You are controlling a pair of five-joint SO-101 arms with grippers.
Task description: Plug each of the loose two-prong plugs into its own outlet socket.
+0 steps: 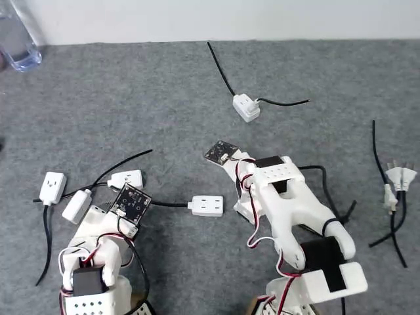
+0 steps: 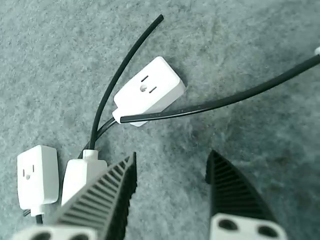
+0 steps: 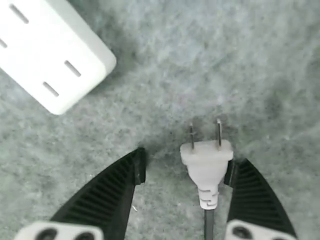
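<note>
Here, right hand (image 3: 187, 165): open, low over the grey worktop (image 1: 164, 85), one finger on each side of a plug.
Two-prong plug (image 3: 206, 156): white, lying flat between those fingers, just beside one and apart from the other, prongs pointing away from the hand.
Multi-slot outlet block (image 3: 50, 55): white, near the plug's prongs but off to one side, not touching.
Left hand (image 2: 170, 170): open, fingers spread over the worktop.
Single socket (image 2: 149, 90): white, just beyond the left hand, a black cable (image 2: 225, 97) crossing its edge.
Loose plugs (image 1: 396, 180): well apart from both arms, at the high view's right side.
</note>
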